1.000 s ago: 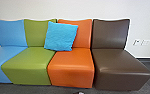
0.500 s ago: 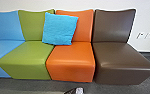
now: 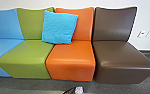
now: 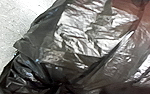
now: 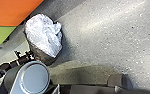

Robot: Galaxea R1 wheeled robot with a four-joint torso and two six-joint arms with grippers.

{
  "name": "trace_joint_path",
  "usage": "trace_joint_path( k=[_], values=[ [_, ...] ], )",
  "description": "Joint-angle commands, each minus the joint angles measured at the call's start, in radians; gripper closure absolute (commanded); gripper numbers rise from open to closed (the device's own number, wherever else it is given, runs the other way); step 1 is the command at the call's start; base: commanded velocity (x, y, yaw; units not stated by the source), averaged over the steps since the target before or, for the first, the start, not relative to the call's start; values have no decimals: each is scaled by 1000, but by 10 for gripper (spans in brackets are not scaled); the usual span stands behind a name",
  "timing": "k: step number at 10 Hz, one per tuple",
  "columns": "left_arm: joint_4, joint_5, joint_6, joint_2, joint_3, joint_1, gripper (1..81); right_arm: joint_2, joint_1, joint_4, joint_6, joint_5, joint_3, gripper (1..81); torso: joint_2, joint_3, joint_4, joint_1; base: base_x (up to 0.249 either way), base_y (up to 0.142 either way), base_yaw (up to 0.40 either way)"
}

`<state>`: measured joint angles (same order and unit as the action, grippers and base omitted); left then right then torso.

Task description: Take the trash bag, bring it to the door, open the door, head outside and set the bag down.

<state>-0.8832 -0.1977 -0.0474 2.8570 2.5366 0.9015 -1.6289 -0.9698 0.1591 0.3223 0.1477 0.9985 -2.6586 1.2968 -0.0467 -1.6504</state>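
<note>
At the lower edge of the head view, the trash bag [image 3: 78, 90] shows a small white part beside a dark one, in front of the orange seat. Dark, shiny, see-through plastic of the trash bag [image 4: 78, 37] looms large in the left wrist view, with folds gathered tightly and something reddish showing through. In the right wrist view the trash bag [image 5: 43, 35] has white, crumpled material at its top and a dark lower side. A dark jointed part of the robot reaches close to it; whether they touch I cannot tell.
A row of seats stands against the white wall: blue [image 3: 7, 48], green [image 3: 27, 53], orange [image 3: 72, 57] and brown [image 3: 122, 60]. A blue cushion [image 3: 59, 27] leans across the green and orange backrests. Grey floor [image 5: 106, 37] lies beside the bag.
The head camera has moved, with the seats now higher and slightly larger in its view. More of the bag's white and dark top has come into view at the lower edge.
</note>
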Motion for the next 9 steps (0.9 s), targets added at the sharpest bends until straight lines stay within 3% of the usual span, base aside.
trace_joint_path(
  k=[1,2,8,9],
  values=[
    [7,-80,-5,-7,7,-46,10,45,50,14,1,52,-14,10,0,0,0,0,0,0,0],
    [13,-80,-5,-5,7,-46,811,38,45,14,1,52,-8,10,0,0,0,0,0,0,0],
    [36,-80,-9,-16,18,-23,811,5,35,11,0,52,21,10,0,0,0,0,0,0,0],
    [56,-80,-12,-14,14,-22,811,2,35,10,0,52,21,10,0,0,0,0,0,0,0]
  ],
)
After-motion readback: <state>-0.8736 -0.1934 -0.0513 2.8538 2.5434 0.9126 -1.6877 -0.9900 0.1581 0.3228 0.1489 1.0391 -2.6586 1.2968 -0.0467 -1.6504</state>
